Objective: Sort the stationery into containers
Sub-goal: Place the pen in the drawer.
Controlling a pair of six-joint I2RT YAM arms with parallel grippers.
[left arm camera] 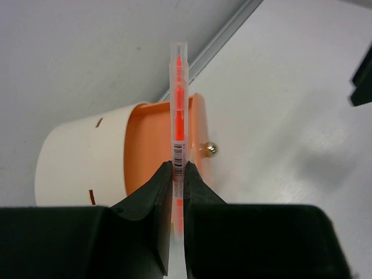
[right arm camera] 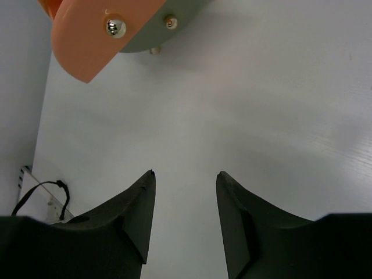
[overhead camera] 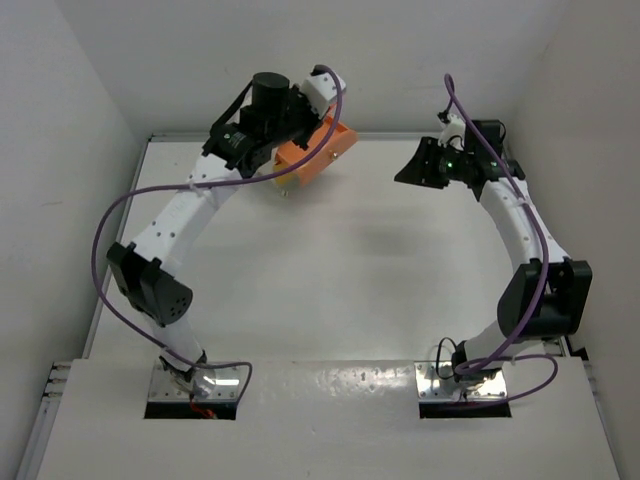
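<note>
One orange drawer (left arm camera: 145,145) stands open from cream cabinet (left arm camera: 75,157) at back wall; table (overhead camera: 350,270) spreads wide before it. Left gripper (left arm camera: 178,167) clamps orange pen (left arm camera: 179,93) over drawer; right gripper (right arm camera: 185,177) gapes, holding nothing.

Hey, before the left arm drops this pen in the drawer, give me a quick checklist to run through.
1. Left tool shut firmly on the orange pen: ok.
2. Orange drawer pulled open: ok.
3. Pen lined up over the drawer's opening: cannot tell. They overlap in the left wrist view, but depth is unclear, and the arm hides the pen from above.
4. Room inside the drawer: cannot tell, its floor is mostly hidden.
5. Right tool open, empty and apart from the drawer: ok.
</note>
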